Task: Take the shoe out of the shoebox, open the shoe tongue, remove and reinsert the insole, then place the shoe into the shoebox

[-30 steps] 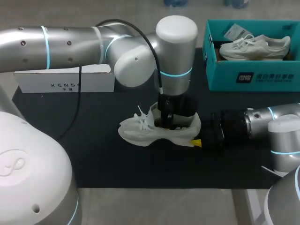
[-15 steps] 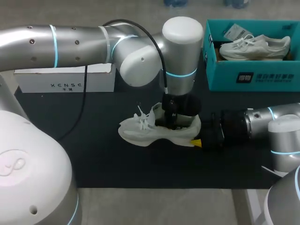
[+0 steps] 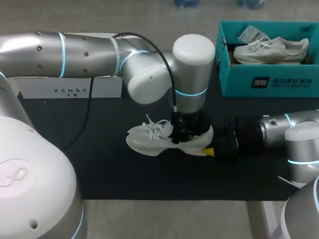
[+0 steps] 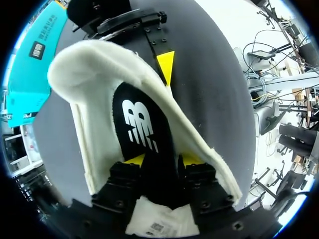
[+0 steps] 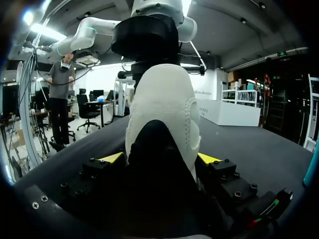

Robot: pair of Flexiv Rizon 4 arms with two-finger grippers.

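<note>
Two arms meet at the white lace-up shoe (image 3: 152,139) on the black mat (image 3: 109,164) in head view, apart from the teal shoebox (image 3: 269,82): left gripper (image 3: 185,135) in its mouth, right gripper (image 3: 212,151) at the heel. Left wrist view alone shows the black foam insole (image 4: 142,124) lying between parted left fingers (image 4: 192,160); a skewed pinch could buckle it. Right wrist view: heel clamped, may slip under drag.
</note>
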